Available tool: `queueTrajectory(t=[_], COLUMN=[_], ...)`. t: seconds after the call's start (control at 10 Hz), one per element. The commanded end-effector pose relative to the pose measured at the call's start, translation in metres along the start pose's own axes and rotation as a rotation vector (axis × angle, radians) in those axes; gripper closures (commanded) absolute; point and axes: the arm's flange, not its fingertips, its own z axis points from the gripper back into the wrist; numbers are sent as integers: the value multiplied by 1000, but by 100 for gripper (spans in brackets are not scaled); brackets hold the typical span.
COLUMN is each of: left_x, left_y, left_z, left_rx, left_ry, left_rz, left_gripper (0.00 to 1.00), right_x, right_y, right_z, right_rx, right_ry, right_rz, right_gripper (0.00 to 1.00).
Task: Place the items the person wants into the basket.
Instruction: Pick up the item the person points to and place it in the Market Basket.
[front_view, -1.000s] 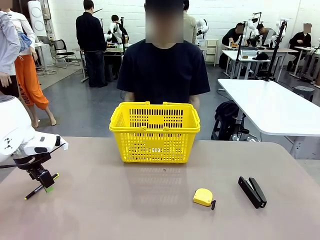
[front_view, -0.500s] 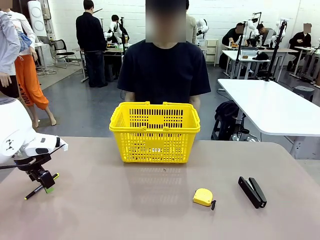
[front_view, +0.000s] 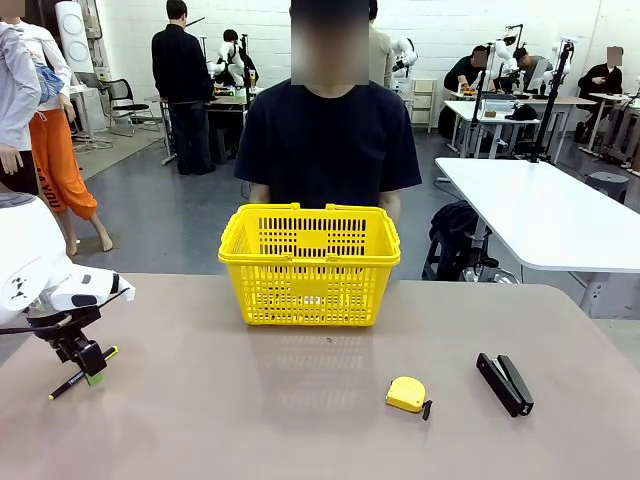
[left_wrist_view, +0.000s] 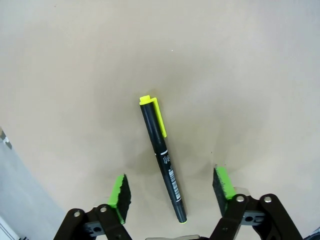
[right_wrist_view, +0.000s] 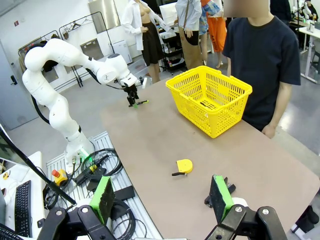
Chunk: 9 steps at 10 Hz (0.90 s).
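Left pincer (left_wrist_view: 171, 191) lower, astride pen (left_wrist_view: 162, 157)

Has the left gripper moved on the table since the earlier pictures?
No. The left gripper stays over the pen, equally far from the basket.

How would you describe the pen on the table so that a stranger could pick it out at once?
Start at the yellow basket at the table's far middle, then look to the near left corner, under the left pincer. The pen lies flat between its green pads. It is slim and black with a yellow clip, unlike the round tape measure and the chunky stapler.
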Motion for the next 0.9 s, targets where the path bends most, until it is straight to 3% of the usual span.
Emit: queueTrajectory(t=[0.0,0.1,0.3,0.4,0.5,0.8], left_x=[3,3,3,3,4,4], left_y=[-1,-1,-1,-1,-1,-1], left_z=[-2,-3,-3,-4,-4,-5], left_rx=[13,11,8,7,5,2], left_ry=[35,41,44,44,45,50], left_rz=[11,9,8,12,11,16], left_gripper=[59,100,100,89,98,100], right_x=[2,2,2,2,2,2], right_y=[-1,-1,-1,-1,-1,-1], right_z=[0,0,0,0,0,0], right_rx=[15,15,15,15,15,15], right_ry=[-23,-23,-23,-23,-23,-23], right_rz=[15,15,15,15,15,15], right_gripper=[0,0,0,0,0,0])
